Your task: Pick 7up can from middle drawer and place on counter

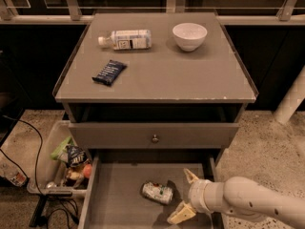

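The 7up can (157, 192), silvery-white with green print, lies on its side on the bare floor of the pulled-out middle drawer (116, 199). My gripper (186, 196) is open just right of the can, one pale finger (190, 176) behind it and the other (181, 214) in front, apart from the can. The white arm comes in from the lower right. The counter (190, 75) is the grey cabinet top above.
On the counter lie a white-labelled plastic bottle (125, 39), a white bowl (189, 36) and a dark blue snack packet (109, 72). A closed drawer front with a round knob (155, 138) sits above the open drawer. A bin of snacks (69, 159) stands at the left on the floor.
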Controlling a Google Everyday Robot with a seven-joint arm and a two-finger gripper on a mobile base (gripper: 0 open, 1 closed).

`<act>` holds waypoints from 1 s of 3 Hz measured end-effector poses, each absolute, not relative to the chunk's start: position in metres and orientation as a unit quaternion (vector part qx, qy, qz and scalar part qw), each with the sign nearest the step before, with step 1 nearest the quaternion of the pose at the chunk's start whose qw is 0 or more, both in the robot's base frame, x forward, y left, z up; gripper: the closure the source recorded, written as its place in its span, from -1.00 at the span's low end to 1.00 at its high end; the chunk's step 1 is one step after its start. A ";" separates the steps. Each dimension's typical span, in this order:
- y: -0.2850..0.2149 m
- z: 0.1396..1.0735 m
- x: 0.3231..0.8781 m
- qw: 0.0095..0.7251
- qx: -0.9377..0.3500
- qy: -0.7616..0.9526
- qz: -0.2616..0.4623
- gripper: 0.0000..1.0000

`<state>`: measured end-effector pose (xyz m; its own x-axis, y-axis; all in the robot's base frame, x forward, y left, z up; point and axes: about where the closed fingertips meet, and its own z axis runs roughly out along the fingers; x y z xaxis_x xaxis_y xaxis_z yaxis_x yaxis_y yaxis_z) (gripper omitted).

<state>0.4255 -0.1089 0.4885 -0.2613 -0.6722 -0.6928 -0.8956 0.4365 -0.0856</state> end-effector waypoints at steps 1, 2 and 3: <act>-0.101 0.466 0.439 0.362 -0.502 0.769 0.157 -1.00; -0.093 0.443 0.449 0.375 -0.505 0.761 0.162 -1.00; -0.093 0.415 0.456 0.372 -0.493 0.764 0.189 -1.00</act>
